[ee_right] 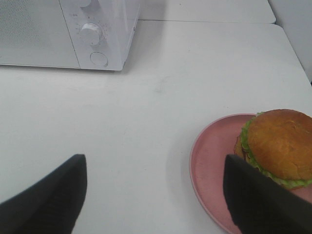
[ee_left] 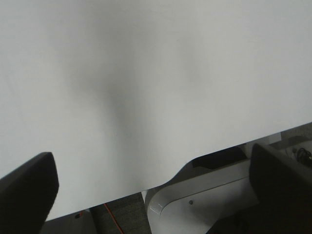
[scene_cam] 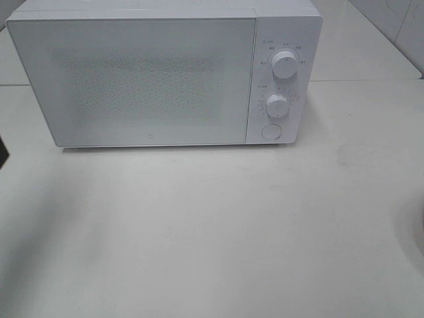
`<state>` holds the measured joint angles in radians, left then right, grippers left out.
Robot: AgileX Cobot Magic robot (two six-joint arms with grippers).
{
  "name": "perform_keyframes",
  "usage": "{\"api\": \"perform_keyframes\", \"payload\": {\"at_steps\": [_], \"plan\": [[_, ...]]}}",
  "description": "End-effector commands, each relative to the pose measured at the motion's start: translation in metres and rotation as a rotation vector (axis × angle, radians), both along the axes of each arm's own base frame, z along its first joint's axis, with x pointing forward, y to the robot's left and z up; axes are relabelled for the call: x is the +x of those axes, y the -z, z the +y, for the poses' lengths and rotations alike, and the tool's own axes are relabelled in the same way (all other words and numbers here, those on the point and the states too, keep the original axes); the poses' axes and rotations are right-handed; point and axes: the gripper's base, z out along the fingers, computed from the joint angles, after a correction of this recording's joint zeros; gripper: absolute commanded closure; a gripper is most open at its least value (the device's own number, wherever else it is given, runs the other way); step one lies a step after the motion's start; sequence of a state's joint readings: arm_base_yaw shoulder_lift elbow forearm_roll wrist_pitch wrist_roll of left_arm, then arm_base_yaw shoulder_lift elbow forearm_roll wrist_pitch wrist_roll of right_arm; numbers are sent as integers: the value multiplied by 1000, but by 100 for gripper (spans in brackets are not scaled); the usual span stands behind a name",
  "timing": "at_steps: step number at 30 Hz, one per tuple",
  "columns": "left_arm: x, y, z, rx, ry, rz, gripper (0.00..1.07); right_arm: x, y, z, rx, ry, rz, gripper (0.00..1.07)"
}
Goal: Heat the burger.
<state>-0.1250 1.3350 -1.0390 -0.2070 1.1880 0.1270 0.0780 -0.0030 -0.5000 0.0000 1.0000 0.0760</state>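
One burger [ee_right: 278, 146] sits on one round pink plate [ee_right: 209, 161], seen only from the right wrist camera. Its bun is domed, golden-brown and slightly glossy, with a frilly green lettuce edge showing beneath. The plate is smooth and matte with a shallow raised rim, and the burger is narrower than it. The plate rests on the white table [scene_cam: 212, 232], well apart from the microwave [scene_cam: 146, 73].

One microwave stands at the back of the table, a boxy white case with its door shut. The door panel has a fine speckled mesh texture. Two round ribbed knobs, an upper knob [scene_cam: 285, 64] and a lower knob [scene_cam: 277, 105], sit one above the other on the control strip, with one flat round button [scene_cam: 271, 131] below them.

The table top is smooth, pale and faintly scuffed.

The right gripper [ee_right: 156, 195] has two dark, blunt fingers standing wide apart, with nothing between them; the burger lies just beside one. The left gripper [ee_left: 156, 190] is spread fully wide over bare table, empty too.
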Motion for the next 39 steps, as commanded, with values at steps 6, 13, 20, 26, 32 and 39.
{"api": "perform_keyframes", "payload": {"at_steps": [6, 13, 20, 26, 32, 39], "plan": [[-38, -10, 32, 21, -171, -68, 6, -4, 1, -1, -10, 6, -31, 32], [-90, -1, 33, 26, -159, -126, 6, -4, 1, 0, -7, 2, -31, 32], [-127, 11, 33, 23, -154, -209, 6, -4, 1, 0, -7, 2, -31, 32], [-154, 21, 34, 10, -168, -355, 6, -4, 1, 0, -7, 2, -31, 32], [-188, 13, 34, -7, -172, -583, 6, -4, 1, 0, -7, 2, -31, 32], [-215, 7, 34, -20, -172, -758, 6, -4, 1, 0, -7, 2, -31, 32]]}}
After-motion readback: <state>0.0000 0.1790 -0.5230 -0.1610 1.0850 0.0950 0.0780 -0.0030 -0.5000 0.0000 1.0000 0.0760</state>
